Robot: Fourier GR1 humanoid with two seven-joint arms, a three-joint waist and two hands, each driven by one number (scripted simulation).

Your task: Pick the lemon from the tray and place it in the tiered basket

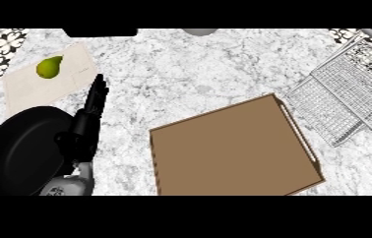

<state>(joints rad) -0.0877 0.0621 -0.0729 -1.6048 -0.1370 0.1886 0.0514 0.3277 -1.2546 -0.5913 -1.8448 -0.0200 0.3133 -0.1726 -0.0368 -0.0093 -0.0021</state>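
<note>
1. Left hand [88, 115] shows at the view's left, released, with its fingers straight and pointing toward the counter's far side. It holds nothing and rests just beside a black round object [29, 148]. The right hand is out of view.
2. No lemon shows on the brown tray [232, 151], whose whole top looks bare.
3. The only fruit in sight is a yellow-green fruit [48, 67], rather pear-shaped. It lies on a pale board [44, 87] at the far left, well apart from the tray. I cannot tell whether it is the task's thing.
4. The tiered basket [335, 98], made of wire mesh, stands at the right edge of the marble counter [181, 74], beyond the tray.
5. A fruit of this kind is probably light and firm, with a smooth rounded skin that may roll or slip.
6. The best hold is likely across its widest part, thumb set against the fingers, not at a narrow end.
7. The mesh could let it wobble, so it should be set down low.
</note>
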